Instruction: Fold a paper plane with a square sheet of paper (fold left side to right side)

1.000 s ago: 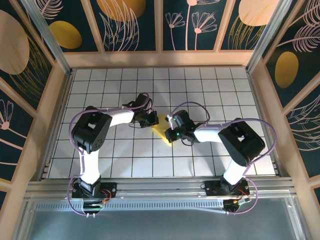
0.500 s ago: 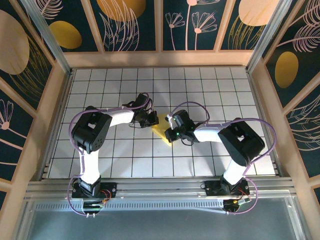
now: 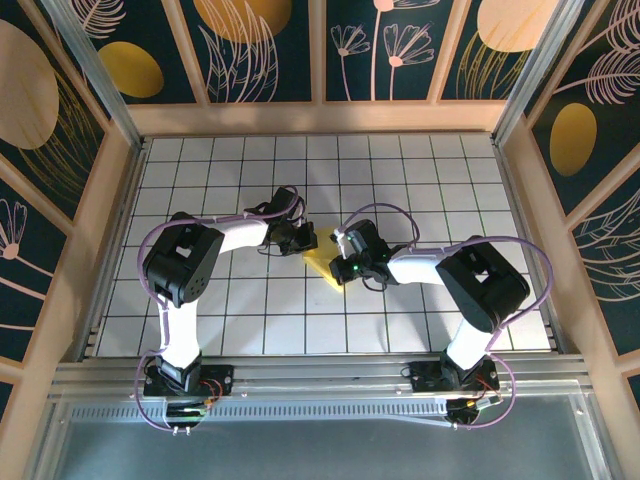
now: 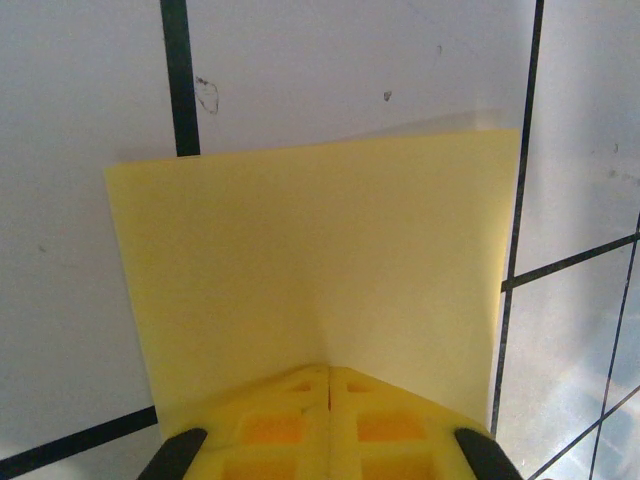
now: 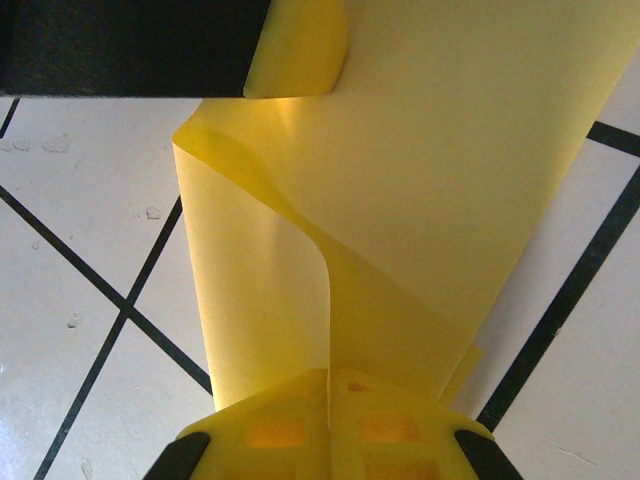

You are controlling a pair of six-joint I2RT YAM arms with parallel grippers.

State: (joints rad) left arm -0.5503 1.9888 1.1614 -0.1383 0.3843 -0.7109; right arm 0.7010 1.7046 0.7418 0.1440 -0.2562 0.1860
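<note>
You are looking down on a white tabletop [image 3: 200, 190] ruled into square tiles by thin dark lines. A pale wooden frame [image 3: 320, 117] borders it along the top of the picture and down both sides. Behind the frame stand dark blue wall panels [image 3: 345, 80], painted with golden ovals [image 3: 130, 68] and pale line-drawn flowers [image 3: 351, 40]. A ridged metal rail [image 3: 320, 375] crosses the lower part, with a grey slab [image 3: 320, 450] beneath it. The light is even and the shadows soft. Up close, the tiles carry a small dark scuff [image 4: 207, 95].
</note>
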